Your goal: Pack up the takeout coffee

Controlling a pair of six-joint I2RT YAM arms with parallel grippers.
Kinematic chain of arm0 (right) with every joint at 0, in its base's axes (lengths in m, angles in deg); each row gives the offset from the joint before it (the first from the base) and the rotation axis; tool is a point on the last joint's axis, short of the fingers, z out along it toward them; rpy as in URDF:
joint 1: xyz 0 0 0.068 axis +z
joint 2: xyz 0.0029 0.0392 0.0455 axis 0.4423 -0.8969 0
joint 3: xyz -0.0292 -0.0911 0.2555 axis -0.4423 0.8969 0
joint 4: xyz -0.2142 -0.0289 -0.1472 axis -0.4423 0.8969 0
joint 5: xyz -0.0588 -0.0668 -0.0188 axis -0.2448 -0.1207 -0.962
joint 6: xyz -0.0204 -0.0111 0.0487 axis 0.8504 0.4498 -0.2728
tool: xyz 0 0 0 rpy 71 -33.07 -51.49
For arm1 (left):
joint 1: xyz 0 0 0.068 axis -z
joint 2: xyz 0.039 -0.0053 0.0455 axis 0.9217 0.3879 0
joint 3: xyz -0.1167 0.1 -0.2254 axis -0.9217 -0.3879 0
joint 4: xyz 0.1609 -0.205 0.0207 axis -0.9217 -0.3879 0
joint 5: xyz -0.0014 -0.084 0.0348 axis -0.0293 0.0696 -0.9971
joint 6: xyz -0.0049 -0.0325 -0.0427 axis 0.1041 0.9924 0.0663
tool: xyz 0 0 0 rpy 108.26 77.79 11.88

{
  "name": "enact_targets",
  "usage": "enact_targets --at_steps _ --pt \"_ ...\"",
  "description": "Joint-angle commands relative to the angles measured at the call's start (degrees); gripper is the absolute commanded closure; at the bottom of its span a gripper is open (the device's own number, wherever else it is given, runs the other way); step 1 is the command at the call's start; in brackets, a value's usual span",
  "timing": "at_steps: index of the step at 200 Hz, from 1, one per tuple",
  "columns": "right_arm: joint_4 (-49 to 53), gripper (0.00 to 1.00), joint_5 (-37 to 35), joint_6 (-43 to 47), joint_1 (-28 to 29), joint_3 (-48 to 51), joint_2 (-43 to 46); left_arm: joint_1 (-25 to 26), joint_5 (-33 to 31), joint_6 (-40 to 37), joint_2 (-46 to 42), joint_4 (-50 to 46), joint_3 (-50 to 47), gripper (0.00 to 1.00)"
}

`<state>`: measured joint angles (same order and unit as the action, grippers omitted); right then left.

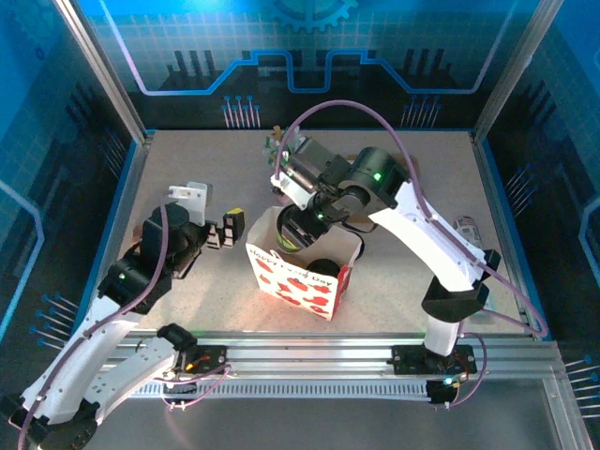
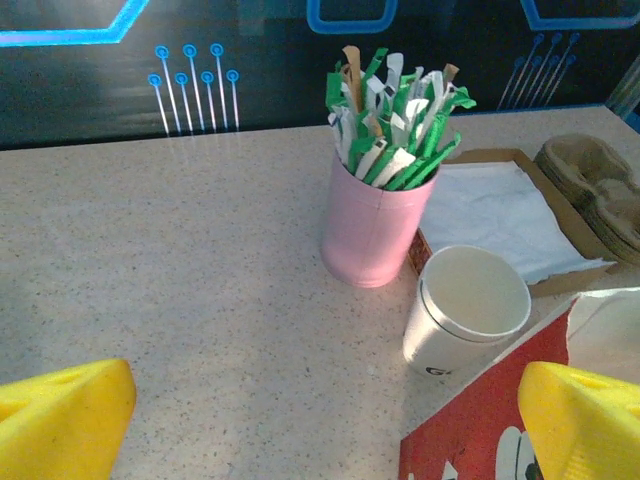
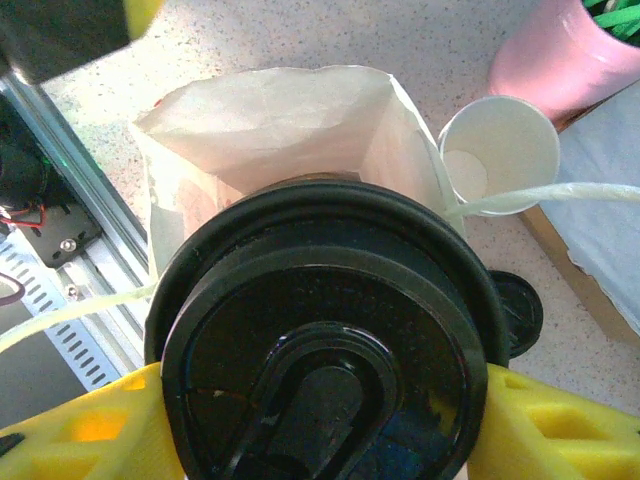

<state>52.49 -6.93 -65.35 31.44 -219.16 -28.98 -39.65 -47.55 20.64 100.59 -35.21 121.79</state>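
**Takeout coffee gripped above the open bag**

Takeout coffee (image 3: 320, 340) is hanging directly over the mouth of the paper bag (image 3: 270, 110), its black lid facing the wrist camera and hiding the cup walls below. The right gripper (image 3: 320, 430) is clamping it from both sides. Its yellow fingers (image 3: 80, 435) are standing partway apart and pressing against the cup just under the lid's edge.

The bag is standing upright with its top spread open, and red print is showing on its front face. A loose black lid (image 3: 518, 312) appears to be lying on the table (image 2: 180, 250) just outside the bag's side wall. I cannot tell whether it is touching the bag.

An empty white cup (image 2: 468, 305) is standing upright just beside the bag's far corner. A pink cup (image 2: 372, 225) full of green-and-white sticks is standing just beyond the white cup, farther from the bag. White napkins (image 2: 490, 205) are lying in a cardboard tray near the bag's far side.

The left gripper (image 2: 320, 420) is hovering beside the bag with its jaws spread fully and nothing between them.
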Motion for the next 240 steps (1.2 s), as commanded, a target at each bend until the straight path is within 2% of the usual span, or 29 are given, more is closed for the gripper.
enact_targets --at_steps 1,112,240 --pt "1.1 0.43 0.9 1.3 -0.2 0.1 -2.6 -0.5 -2.7 -0.3 -1.4 2.2 -0.8 0.01" --pt "0.3 0.45 0.1 2.2 0.1 4.0 -7.0 -0.5 -2.7 -0.1 -1.3 2.4 -1.1 0.01" --pt "-1.3 0.46 -0.3 2.7 0.2 8.1 -7.1 -0.6 -2.6 0.0 -1.0 2.4 -1.2 0.01"
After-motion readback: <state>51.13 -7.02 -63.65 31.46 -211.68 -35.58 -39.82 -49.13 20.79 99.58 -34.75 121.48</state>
